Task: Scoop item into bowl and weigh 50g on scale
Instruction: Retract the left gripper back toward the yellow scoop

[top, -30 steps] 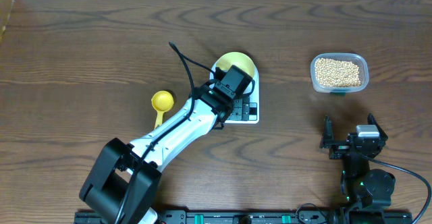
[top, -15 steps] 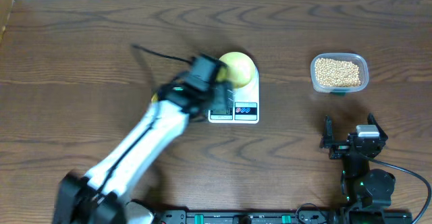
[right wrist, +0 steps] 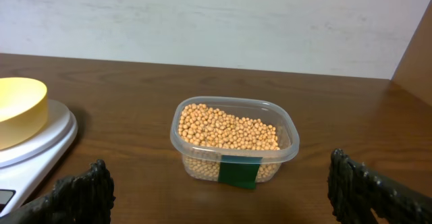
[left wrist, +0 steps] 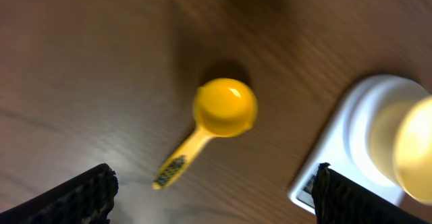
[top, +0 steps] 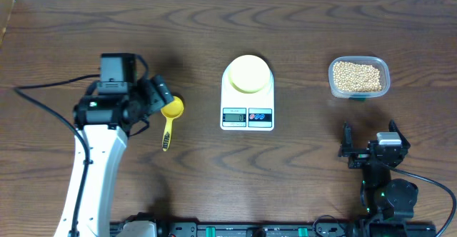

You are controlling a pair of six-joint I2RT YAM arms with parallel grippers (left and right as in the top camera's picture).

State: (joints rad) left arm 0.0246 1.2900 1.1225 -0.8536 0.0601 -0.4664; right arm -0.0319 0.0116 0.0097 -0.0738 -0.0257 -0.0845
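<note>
Your left hand (top: 153,103) hovers spread above the scoop (top: 171,109) on the desk (top: 64,37); your right hand (top: 371,143) is spread too. Bowl (top: 248,74) sits on scale (top: 247,117), beans (top: 357,76) in tub (top: 385,67).

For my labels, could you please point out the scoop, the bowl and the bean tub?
scoop (top: 172,108), overhead view, its round cup
bowl (top: 248,74), overhead view, its middle
bean tub (right wrist: 202,164), right wrist view, front wall

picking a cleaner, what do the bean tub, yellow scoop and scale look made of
Clear rounded-rectangular tub: likely thin plastic, glossy; small tan beans show through its walls.
Bright yellow scoop: probably moulded plastic, smooth, with a highlight in its cup.
White rounded-rectangular digital scale: seemingly hard plastic, judging by its even white shell and rounded edges.
</note>
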